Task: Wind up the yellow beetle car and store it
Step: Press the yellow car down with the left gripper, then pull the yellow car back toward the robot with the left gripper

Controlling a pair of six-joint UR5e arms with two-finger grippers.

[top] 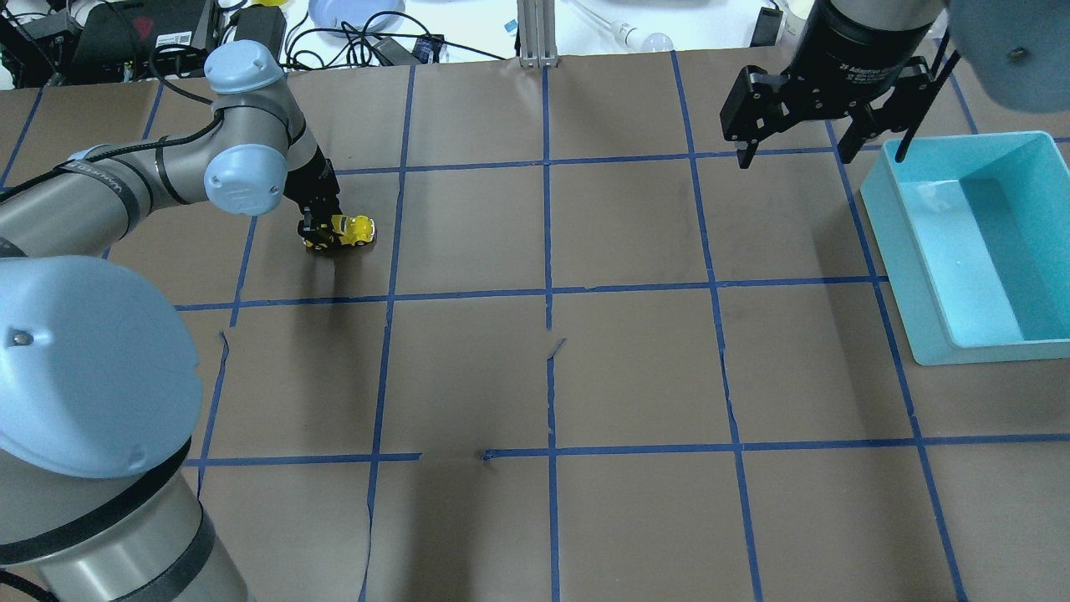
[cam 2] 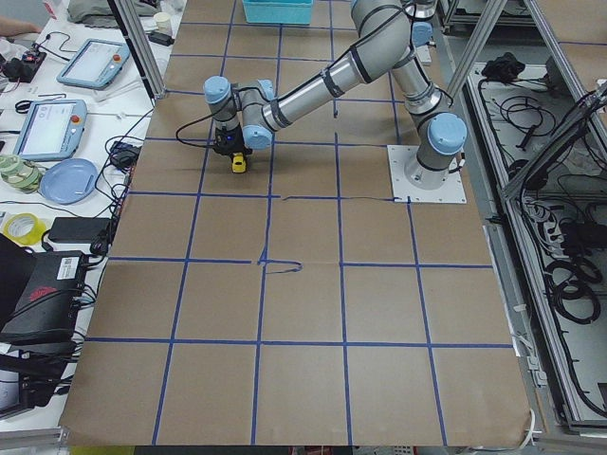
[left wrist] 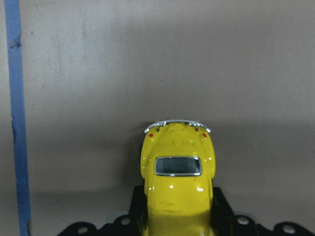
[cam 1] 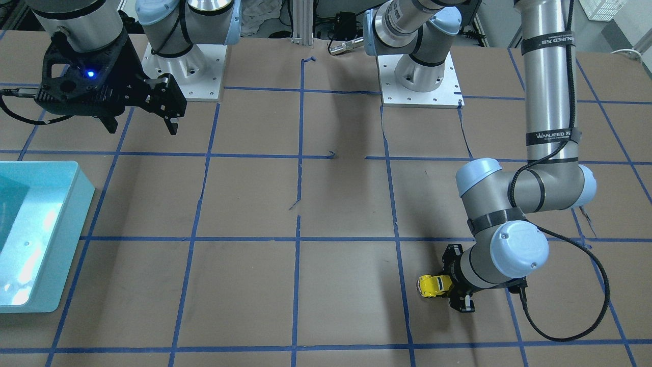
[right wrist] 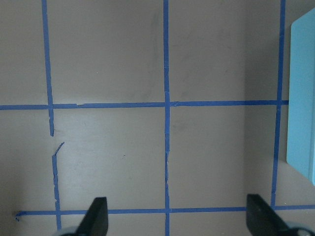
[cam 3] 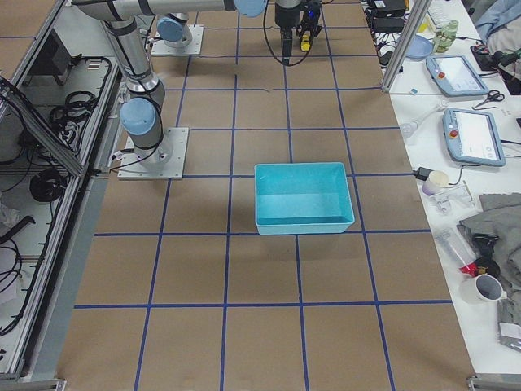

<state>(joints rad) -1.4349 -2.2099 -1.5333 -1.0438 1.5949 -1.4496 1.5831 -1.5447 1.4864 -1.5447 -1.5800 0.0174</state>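
Note:
The yellow beetle car (top: 354,231) stands on the brown paper at the far left of the table, wheels down. My left gripper (top: 322,235) is low over the table and shut on one end of the car. The car's other end sticks out past the fingers. In the left wrist view the car (left wrist: 177,172) fills the bottom middle, its silvery bumper pointing away. It also shows in the front-facing view (cam 1: 432,285). My right gripper (top: 794,155) is open and empty, held above the table beside the bin; the right wrist view shows its fingertips (right wrist: 97,216) wide apart.
A turquoise bin (top: 896,251) stands on the table's right side, which is the left in the front-facing view (cam 1: 80,204). It holds nothing that I can see. Blue tape lines grid the brown paper. Both arm bases are bolted at the robot's side of the table (cam 1: 420,76).

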